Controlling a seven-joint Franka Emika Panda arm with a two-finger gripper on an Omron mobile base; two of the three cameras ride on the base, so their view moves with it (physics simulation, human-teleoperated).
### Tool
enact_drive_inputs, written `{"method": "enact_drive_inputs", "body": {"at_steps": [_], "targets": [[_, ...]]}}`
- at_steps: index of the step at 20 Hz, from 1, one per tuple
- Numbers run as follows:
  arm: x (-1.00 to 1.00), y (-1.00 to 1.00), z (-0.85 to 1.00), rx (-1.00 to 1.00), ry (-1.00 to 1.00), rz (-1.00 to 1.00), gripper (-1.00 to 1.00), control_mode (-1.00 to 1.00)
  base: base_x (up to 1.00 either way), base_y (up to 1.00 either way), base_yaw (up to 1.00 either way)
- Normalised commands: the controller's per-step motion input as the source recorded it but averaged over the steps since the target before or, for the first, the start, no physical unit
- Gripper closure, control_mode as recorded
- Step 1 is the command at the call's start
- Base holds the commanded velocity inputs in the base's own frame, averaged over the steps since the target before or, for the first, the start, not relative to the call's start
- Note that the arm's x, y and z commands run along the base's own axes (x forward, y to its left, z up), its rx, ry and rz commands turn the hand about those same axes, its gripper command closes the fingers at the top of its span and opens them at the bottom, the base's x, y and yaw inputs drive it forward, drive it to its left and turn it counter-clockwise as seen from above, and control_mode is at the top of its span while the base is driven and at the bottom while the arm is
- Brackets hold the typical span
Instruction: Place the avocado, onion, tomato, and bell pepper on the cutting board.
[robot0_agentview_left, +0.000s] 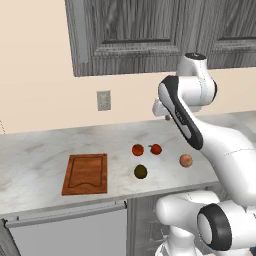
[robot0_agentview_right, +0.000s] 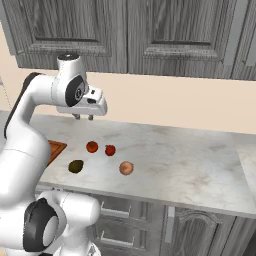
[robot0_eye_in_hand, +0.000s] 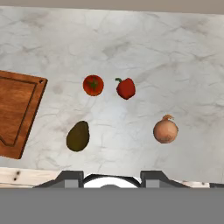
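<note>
Nearest the base cameras stands the robot's white arm (robot0_agentview_left: 220, 150), rising from its rounded base and bending over the front edge of the marble counter (robot0_agentview_left: 35, 160). Its gripper (robot0_agentview_right: 83, 117) hangs high above the counter, well clear of everything on it — two short dark fingers (robot0_agentview_right: 76, 116) point downward with a gap between them, part-open and holding nothing.

Seen from the hand camera, which looks straight down, four pieces of produce lie loosely grouped on the stone. The avocado (robot0_eye_in_hand: 78, 136), dark olive and dull-skinned, sits nearest the counter's front edge. The tomato (robot0_eye_in_hand: 93, 85), orange-red with a green calyx, lies beyond it toward the wall. Just beside the tomato is the red bell pepper (robot0_eye_in_hand: 126, 88), its green stem tilted. The onion (robot0_eye_in_hand: 165, 130), pale peach-pink, lies apart from the other three, on the side away from the board. None of the four touch one another.

The cutting board (robot0_agentview_left: 86, 173) — a reddish-brown rectangle with a groove around its edge — lies flat on the counter to the left of the produce, near the avocado yet separate from it. Nothing rests on the board.

Behind the counter runs a cream wall carrying a wall outlet (robot0_agentview_left: 103, 100), with grey wood-grain cabinets (robot0_agentview_left: 145, 30) above.
</note>
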Motion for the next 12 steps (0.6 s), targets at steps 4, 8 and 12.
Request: {"method": "enact_drive_inputs", "body": {"at_steps": [4, 8, 12], "targets": [[-0.12, 0.01, 0.0, 0.0, 0.0, 0.0, -1.0, -1.0, 0.0, 0.0, 0.0], [-0.59, 0.52, -0.01, 0.0, -0.06, 0.02, -1.0, -1.0, 0.0, 0.0, 0.0], [-0.54, 0.62, -0.01, 0.0, -0.05, 0.02, -1.0, -1.0, 0.0, 0.0, 0.0]]}}
